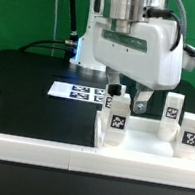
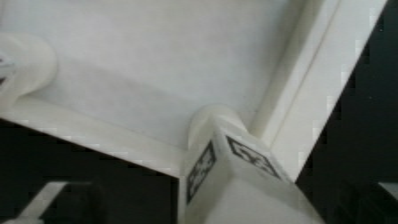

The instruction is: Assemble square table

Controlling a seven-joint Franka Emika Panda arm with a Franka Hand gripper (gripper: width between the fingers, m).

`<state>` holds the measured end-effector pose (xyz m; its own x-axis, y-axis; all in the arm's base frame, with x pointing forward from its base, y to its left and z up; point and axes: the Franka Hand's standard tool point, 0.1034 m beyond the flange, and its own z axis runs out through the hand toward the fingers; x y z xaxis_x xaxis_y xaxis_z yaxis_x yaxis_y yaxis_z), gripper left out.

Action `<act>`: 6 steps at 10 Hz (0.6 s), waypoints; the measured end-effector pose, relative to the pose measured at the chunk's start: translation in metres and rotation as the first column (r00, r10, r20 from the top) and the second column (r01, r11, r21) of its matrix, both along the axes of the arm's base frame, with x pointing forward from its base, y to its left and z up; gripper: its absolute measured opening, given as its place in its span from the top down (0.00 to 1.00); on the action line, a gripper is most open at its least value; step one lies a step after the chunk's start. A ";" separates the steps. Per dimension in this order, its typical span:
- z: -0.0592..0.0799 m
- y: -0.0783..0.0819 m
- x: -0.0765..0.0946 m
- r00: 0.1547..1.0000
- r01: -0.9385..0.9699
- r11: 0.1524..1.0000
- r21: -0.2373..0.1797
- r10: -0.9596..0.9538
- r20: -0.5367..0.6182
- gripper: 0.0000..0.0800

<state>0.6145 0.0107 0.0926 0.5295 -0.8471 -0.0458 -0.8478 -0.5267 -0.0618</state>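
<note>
Worktop [image 1: 27, 80] black. Tabletop [image 1: 144, 145] plain white, rim [image 2: 311, 80] white too. Leg blocks [image 1: 117, 119] white, each with black-and-white square tag; same checkered tags on near leg [image 2: 231, 165] in wrist view. Marker board [image 1: 78, 92] white with black tags. Border rails [image 1: 37, 152] white. Arm housing [image 1: 138, 51] white and grey. Backdrop [image 1: 28, 4] green.

We see the white square table top [image 1: 139, 142] lying flat, rim upward. Four tagged white leg blocks [image 1: 117, 119] stand upright on it, apart from one another.
</note>
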 end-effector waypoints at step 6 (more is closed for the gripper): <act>-0.003 -0.006 0.002 0.856 -0.515 0.854 -0.071 0.517 0.009 0.19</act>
